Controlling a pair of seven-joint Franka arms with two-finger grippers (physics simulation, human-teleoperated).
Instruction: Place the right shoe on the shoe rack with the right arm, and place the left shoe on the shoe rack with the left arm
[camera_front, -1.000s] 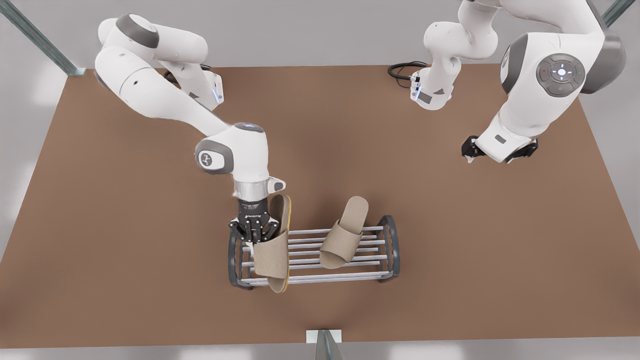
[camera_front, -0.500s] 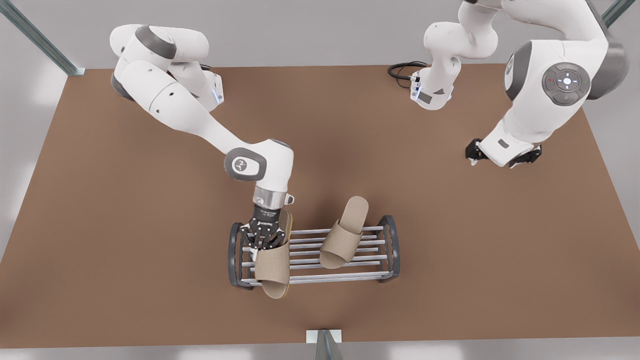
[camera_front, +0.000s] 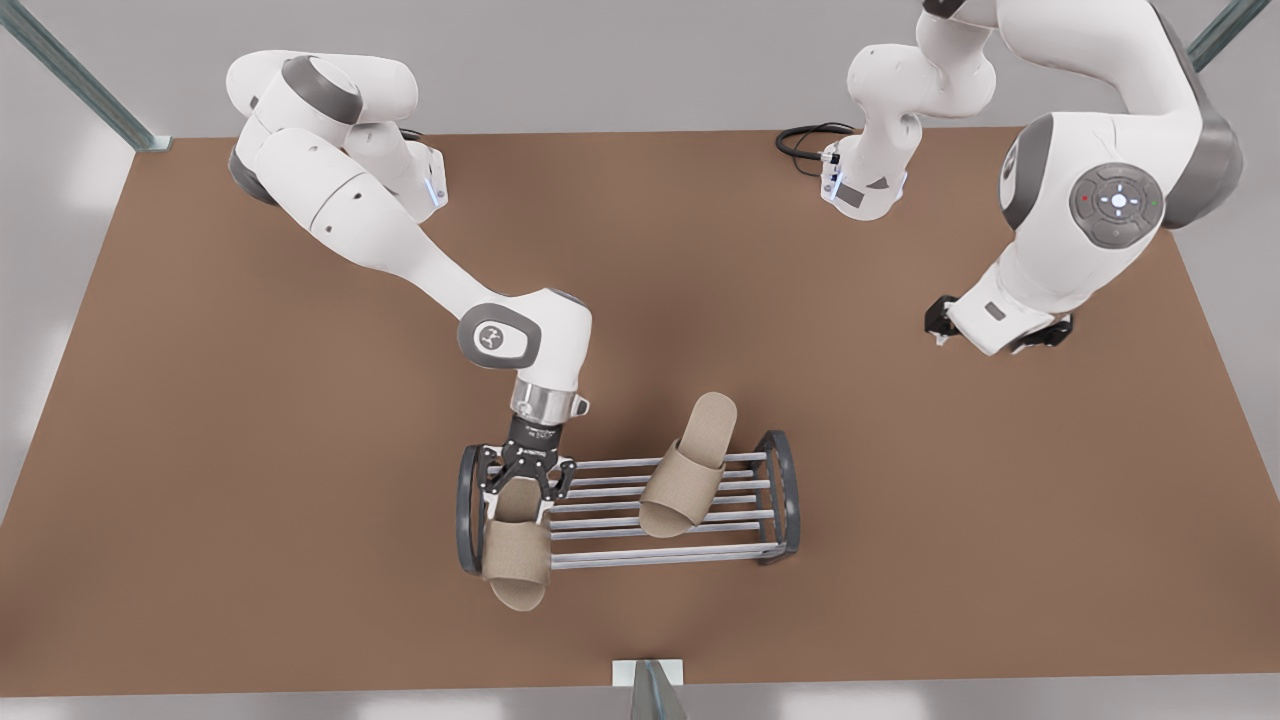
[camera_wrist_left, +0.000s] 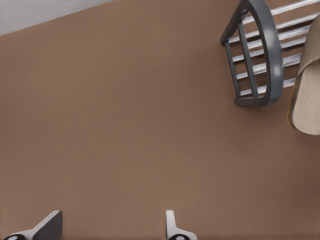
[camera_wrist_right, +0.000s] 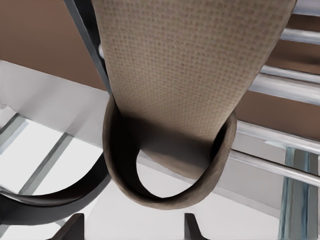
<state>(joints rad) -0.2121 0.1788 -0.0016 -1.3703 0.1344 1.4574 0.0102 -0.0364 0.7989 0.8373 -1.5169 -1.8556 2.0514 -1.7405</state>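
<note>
The right shoe (camera_front: 515, 555) lies sole-down across the shoe rack (camera_front: 775, 490) at the front view's left end, its toe overhanging the front bar. This suggests it is set down rather than carried. The left shoe (camera_front: 690, 470) rests angled across the bars toward the other end, its heel past the rear bar.

The right gripper (camera_front: 527, 482) sits at the right shoe's heel, jaws spread wide and clamping nothing. The left gripper (camera_wrist_left: 110, 232) waits over bare bench (camera_front: 250, 480), well apart from the rack, wide open and empty.

Two slippers (camera_front: 515, 560) (camera_front: 690, 470) flank bare bars (camera_front: 600, 515) mid-rack.
</note>
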